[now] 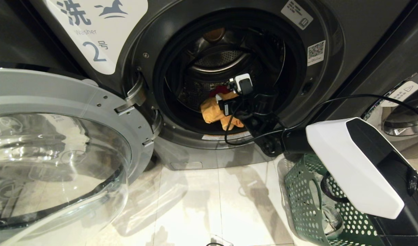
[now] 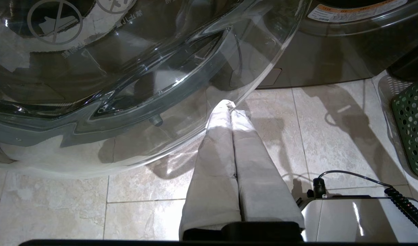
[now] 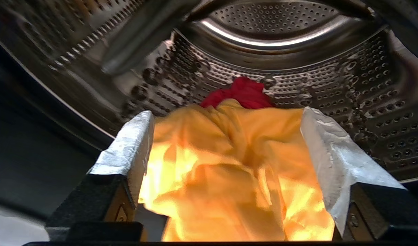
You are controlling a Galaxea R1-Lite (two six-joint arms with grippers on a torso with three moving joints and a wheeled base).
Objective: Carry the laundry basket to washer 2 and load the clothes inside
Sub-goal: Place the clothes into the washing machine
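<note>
Washer door (image 1: 55, 143): nearest item in the head view; round, chrome-rimmed glass, swung fully open to the left of the drum mouth, over the tiled floor (image 1: 202, 205).

Right arm (image 1: 359, 164): white and black casing, low right, reaching up into the drum opening.

Right gripper (image 3: 226, 136): inside the drum, fingers (image 3: 134, 140) spread wide, one on either side of the yellow garment (image 3: 229, 164). Whether the cloth touches the fingers cannot be told.

Yellow garment: crumpled heap at the front lower lip of the drum, partly draped toward the door seal.

Red garment (image 3: 245, 94): just behind the yellow one, deeper in the drum, mostly hidden by it.

Washer 2 (image 1: 349, 44): dark grey front-loader, white label with "2" and a horse logo at upper left; perforated steel drum (image 3: 349, 89) exposed.

Laundry basket (image 1: 304, 201): dark green, round holes all over, standing on the floor to the right of the washer, beneath the right arm. Something pale lies inside; it cannot be identified.

Left gripper (image 2: 231, 112): low by the glass door, above the floor, fingers pressed together, holding nothing.
</note>
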